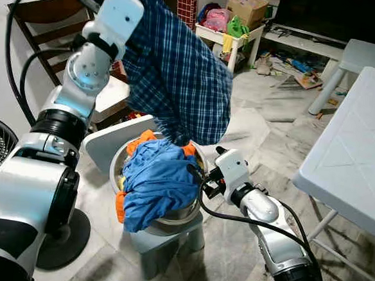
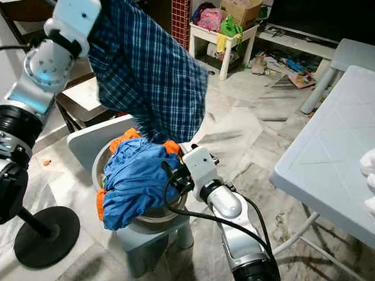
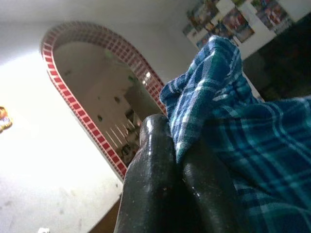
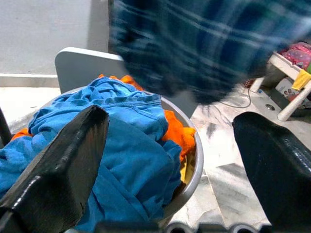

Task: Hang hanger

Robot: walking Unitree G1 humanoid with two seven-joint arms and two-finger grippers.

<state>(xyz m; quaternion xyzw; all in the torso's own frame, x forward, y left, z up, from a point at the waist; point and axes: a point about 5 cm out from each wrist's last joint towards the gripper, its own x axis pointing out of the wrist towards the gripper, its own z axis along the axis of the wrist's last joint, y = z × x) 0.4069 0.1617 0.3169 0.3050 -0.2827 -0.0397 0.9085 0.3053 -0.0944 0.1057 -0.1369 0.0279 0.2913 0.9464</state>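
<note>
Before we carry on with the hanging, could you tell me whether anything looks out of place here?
Yes: no hanger shows. The left gripper holds up a plaid shirt by a pinched fold, so it hangs bunched. The blue garment spills over the bowl rim. The right gripper waits open beside it.

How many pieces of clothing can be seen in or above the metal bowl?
3 at least. A plaid shirt hangs above the metal bowl, pinched by the left gripper. A blue garment lies on top in the bowl, an orange one beneath it. More may be hidden underneath.
</note>
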